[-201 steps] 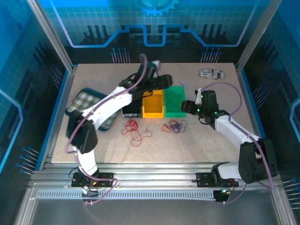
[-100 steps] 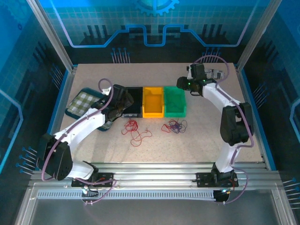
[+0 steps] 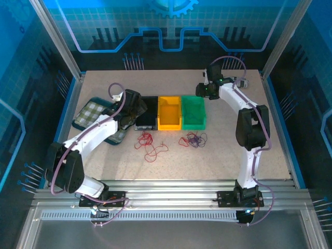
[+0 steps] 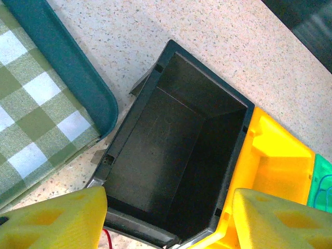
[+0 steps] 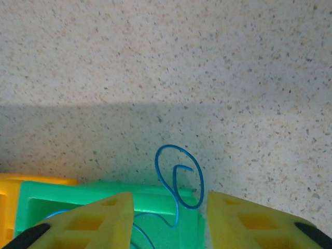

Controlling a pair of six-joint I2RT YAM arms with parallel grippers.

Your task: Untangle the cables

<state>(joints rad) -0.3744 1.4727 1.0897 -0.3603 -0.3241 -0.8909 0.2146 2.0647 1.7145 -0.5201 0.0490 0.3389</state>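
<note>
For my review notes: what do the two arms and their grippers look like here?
The left arm and right arm have white links with black joints, and a purple-grey cable loops along each. The left gripper and right gripper have chunky yellow fingers with rectangular recesses.

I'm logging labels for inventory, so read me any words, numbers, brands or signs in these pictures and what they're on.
No words, numbers or brands can be read anywhere.
Only sign: a gear outline on the blue back wall, without lettering.
The black bin, yellow bin, green bin and checked tray show no labels.
</note>
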